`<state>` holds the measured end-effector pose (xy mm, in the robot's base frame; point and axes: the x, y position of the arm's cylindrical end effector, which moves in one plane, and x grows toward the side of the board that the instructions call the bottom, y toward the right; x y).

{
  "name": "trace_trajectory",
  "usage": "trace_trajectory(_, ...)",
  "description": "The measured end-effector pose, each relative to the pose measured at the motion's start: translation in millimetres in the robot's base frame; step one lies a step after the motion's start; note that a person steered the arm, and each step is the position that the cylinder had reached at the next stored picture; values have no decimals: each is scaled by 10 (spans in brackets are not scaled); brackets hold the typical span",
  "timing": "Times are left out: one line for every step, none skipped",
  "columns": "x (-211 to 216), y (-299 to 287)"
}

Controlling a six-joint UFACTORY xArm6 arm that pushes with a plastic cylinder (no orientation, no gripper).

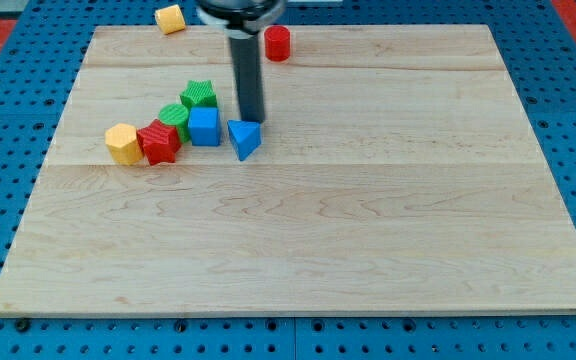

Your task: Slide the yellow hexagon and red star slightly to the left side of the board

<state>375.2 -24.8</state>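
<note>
The near half of the wooden board (298,250) has nothing standing on it, everything's bunched toward the view's top left. First thing going back is the blue triangle (245,138), and my tip (253,119) sits right behind it, at its top-right edge, looks like touching or as good as. No fingers on this rig, just the rod, so there's nothing to call wide or narrow.

Left of the triangle is the blue cube (204,127), then the red star (158,141), then the yellow hexagon (123,143) at the view's left end of the row. Star and hexagon are pressed together, about midway up the left part of the board and still well in from its left edge.

Behind those, a green round block (175,115) is tucked between star and cube, with a green star (199,95) just past it. My guess is the row is packed so tightly that shoving from the right would drag the blue pieces along too, so I'd want to come round closer to the star.

Way at the back: a red cylinder (277,43) near the board's top edge, and a yellow block (170,18) lying on the board right at its back edge.
</note>
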Motion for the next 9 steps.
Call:
trace_trajectory(325, 187)
trace_trajectory(516, -498)
trace_trajectory(608, -1031)
trace_trajectory(639, -1013)
trace_trajectory(544, -976)
trace_trajectory(483, -1115)
trace_trajectory(544, -1121)
trace_trajectory(705, -262)
trace_trajectory(476, 34)
